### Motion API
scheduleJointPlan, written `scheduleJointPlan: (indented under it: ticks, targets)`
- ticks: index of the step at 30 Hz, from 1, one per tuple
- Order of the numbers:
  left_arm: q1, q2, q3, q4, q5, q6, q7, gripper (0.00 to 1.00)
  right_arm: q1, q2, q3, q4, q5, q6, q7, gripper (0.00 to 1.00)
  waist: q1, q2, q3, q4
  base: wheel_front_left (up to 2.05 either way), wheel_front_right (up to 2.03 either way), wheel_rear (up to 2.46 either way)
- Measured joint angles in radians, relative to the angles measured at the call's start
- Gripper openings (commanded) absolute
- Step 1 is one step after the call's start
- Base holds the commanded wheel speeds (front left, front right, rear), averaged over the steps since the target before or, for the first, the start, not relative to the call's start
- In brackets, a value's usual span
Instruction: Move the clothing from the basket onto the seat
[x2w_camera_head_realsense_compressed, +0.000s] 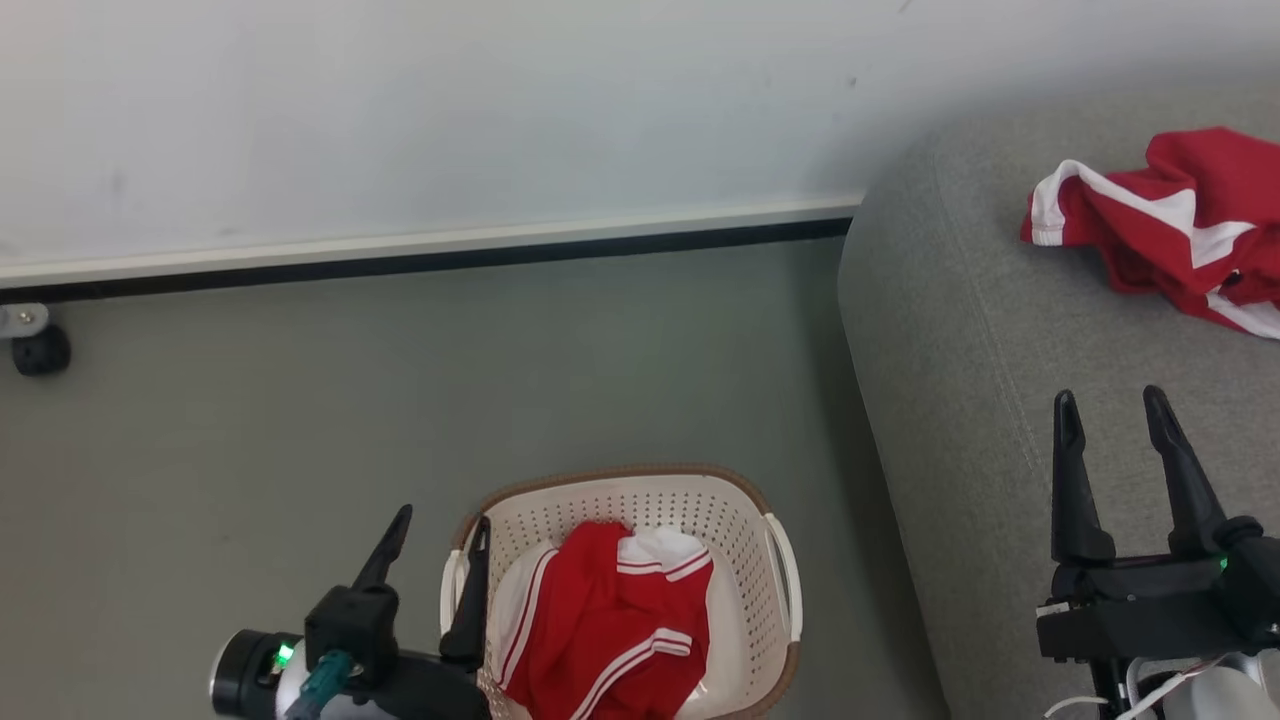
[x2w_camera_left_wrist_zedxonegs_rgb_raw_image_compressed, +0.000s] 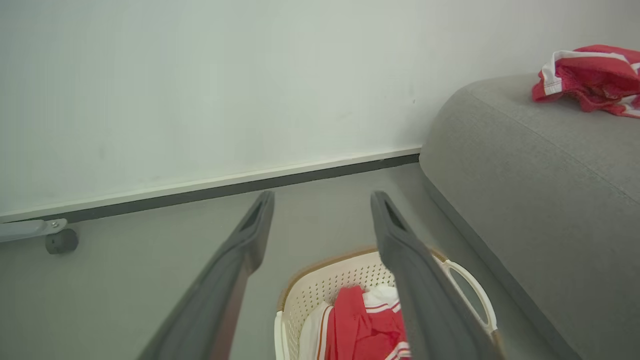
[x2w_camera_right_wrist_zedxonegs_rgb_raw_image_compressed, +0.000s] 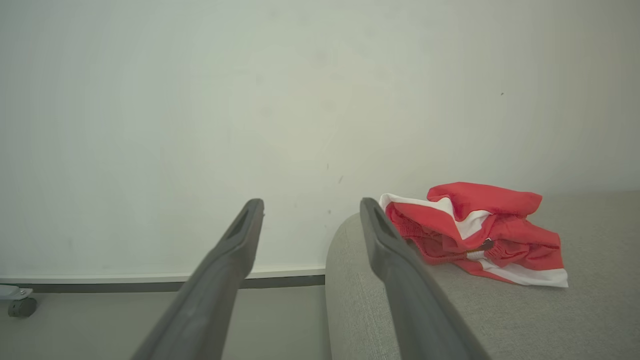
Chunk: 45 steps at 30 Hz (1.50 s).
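Note:
One red garment with white stripes (x2w_camera_head_realsense_compressed: 605, 635) lies crumpled in the cream basket (x2w_camera_head_realsense_compressed: 745, 520) on the floor; the left wrist view shows that garment (x2w_camera_left_wrist_zedxonegs_rgb_raw_image_compressed: 357, 330) in the basket (x2w_camera_left_wrist_zedxonegs_rgb_raw_image_compressed: 320, 285) too. A second red garment (x2w_camera_head_realsense_compressed: 1170, 225) rests on the grey seat (x2w_camera_head_realsense_compressed: 960, 380) at the right, seen also as a heap (x2w_camera_right_wrist_zedxonegs_rgb_raw_image_compressed: 475, 235) on the seat (x2w_camera_right_wrist_zedxonegs_rgb_raw_image_compressed: 575, 320). My left gripper (x2w_camera_head_realsense_compressed: 440, 520) is open, one finger over the basket's left rim, the other outside it. My right gripper (x2w_camera_head_realsense_compressed: 1110, 405) is open above the seat, short of the garment there.
A white wall with a dark skirting strip (x2w_camera_head_realsense_compressed: 430, 262) runs behind the grey floor (x2w_camera_head_realsense_compressed: 250, 430). A small black caster on a bracket (x2w_camera_head_realsense_compressed: 38, 350) stands at the far left by the wall. The seat's rounded end (x2w_camera_head_realsense_compressed: 870, 270) lies close to the basket's right side.

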Motion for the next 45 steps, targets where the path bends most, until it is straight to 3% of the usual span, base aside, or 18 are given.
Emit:
scheduleJointPlan:
  ticks: [27,35,45]
  targets:
    - [-0.392,-0.075,-0.2,0.431,0.175,-0.069,0.156,1.0,-0.2,-0.013,-0.033,-0.177,-0.033,-0.004,0.0,1.0,0.0001,0.0001,0.391,-0.115,0.0,0.0,0.0]
    - [-0.483,-0.077,-0.203,0.512,0.195,-0.067,0.173,1.0,-0.253,-0.005,-0.023,-0.243,-0.045,-0.004,0.0,1.0,0.0001,0.0002,0.512,-0.132,0.0,0.0,0.0]
    - [-0.634,-0.06,-0.182,0.582,0.231,-0.034,0.19,1.0,-0.324,-0.004,-0.038,-0.315,-0.068,-0.006,0.0,1.0,0.0,0.0002,0.664,-0.144,0.0,0.0,0.0]
